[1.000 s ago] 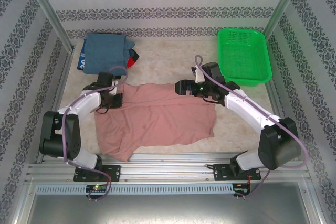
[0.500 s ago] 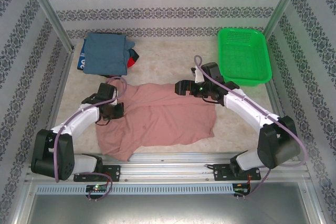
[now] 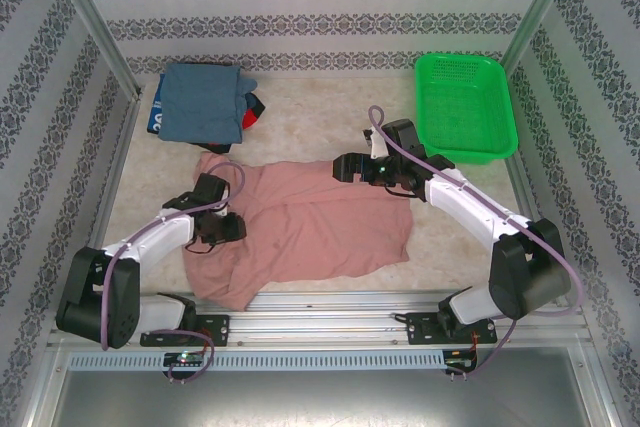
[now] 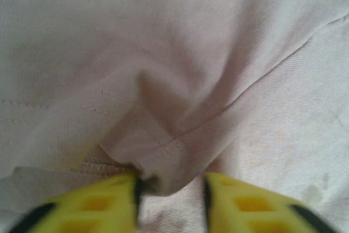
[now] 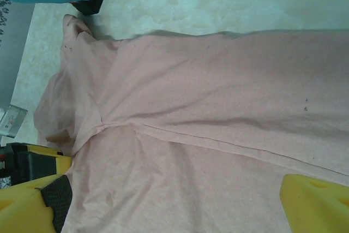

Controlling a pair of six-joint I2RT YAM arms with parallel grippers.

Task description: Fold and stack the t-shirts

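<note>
Left gripper: yellow fingers opening around a bunched fold of the pink shirt, with a stitched hem edge between them. From above, it sits low on the shirt's left side, arm bent in from the near-left corner.

Right gripper: fingers spread wide, nothing gripped, pink cloth lying under the gap. The tips are clear of the cloth. From above, it is at the shirt's far edge, right of centre.

The pink shirt lies across the middle of the table, mostly flat and creased where the left gripper is releasing it. One sleeve points toward the far left.

Far-left corner: folded blue-grey shirt on top of a stack, with a red shirt and a dark shirt showing at its right edge. The stack is near the sleeve, apart from it.

Far-right corner: green basket, apart from the pink shirt.
</note>
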